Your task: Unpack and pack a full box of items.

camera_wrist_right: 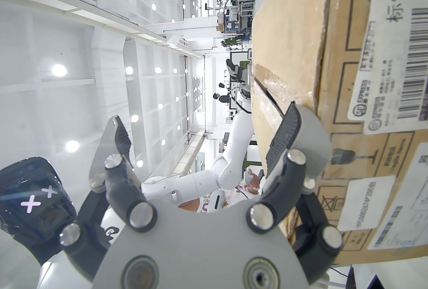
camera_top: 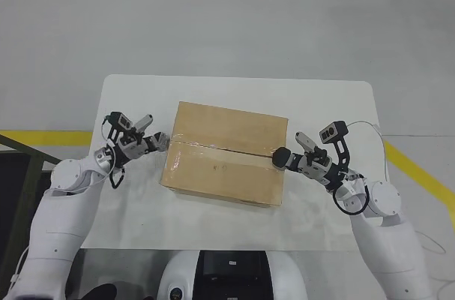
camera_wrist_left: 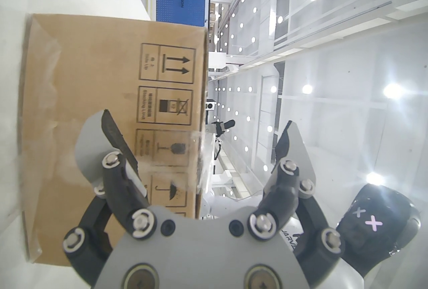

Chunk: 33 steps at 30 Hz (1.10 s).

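The left claw (camera_top: 152,131) stands open at the left end of the cardboard box (camera_top: 223,154), with one finger (camera_wrist_left: 113,139) in front of the end face and the other past the top edge. The right claw (camera_top: 292,148) is open too, at the right end. One of its fingers seems to touch the cardboard near the tape (camera_top: 220,148), but I cannot be sure. The box sits in the middle of the white table (camera_top: 324,217). Its flaps are closed, so what is inside is hidden. Labels (camera_wrist_right: 391,46) cover its right end.
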Each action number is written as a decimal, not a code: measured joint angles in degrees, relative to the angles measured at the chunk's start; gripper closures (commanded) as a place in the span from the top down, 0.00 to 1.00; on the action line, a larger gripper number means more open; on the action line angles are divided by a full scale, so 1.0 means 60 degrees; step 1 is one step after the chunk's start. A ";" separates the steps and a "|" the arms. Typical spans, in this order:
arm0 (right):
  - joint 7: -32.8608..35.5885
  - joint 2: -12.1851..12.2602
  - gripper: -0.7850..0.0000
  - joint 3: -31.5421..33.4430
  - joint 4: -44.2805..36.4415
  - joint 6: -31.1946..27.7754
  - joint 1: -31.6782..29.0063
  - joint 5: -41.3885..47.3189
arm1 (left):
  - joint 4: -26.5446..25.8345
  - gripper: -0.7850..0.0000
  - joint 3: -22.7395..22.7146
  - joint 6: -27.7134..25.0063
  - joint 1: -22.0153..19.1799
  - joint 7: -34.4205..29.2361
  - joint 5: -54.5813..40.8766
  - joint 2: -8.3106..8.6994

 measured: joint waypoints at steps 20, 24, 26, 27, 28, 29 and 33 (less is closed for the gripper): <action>0.0000 0.0000 1.00 0.0000 0.0000 0.0000 0.0000 0.0000 | -0.1723 1.00 -0.0286 0.0553 -0.0656 -0.0998 -0.0580 0.0050; 0.0000 0.0000 1.00 0.0000 0.0000 0.0000 0.0000 0.0000 | -0.1957 1.00 -0.0070 0.0700 -0.0822 -0.1172 -0.0626 0.0026; 0.0000 0.0000 1.00 0.0000 0.0000 0.0000 0.0000 0.0000 | -0.2038 1.00 0.0168 0.0734 -0.0946 -0.1205 -0.0650 -0.0014; 0.0000 0.0000 1.00 0.0000 0.0000 0.0000 0.0000 0.0000 | -0.2071 1.00 0.0293 0.0738 -0.1008 -0.1228 -0.0661 -0.0035; 0.0000 0.0000 1.00 0.0000 0.0000 0.0000 0.0000 0.0000 | -0.2100 1.00 0.0428 0.0736 -0.1075 -0.1256 -0.0681 -0.0059; 0.0000 0.0000 1.00 0.0000 0.0000 0.0000 0.0000 0.0000 | -0.2129 1.00 0.0611 0.0726 -0.1168 -0.1292 -0.0726 -0.0094; 0.0000 0.0000 1.00 0.0000 0.0000 0.0000 0.0000 0.0000 | -0.2159 1.00 0.1225 0.0665 -0.1490 -0.1404 -0.0884 -0.0219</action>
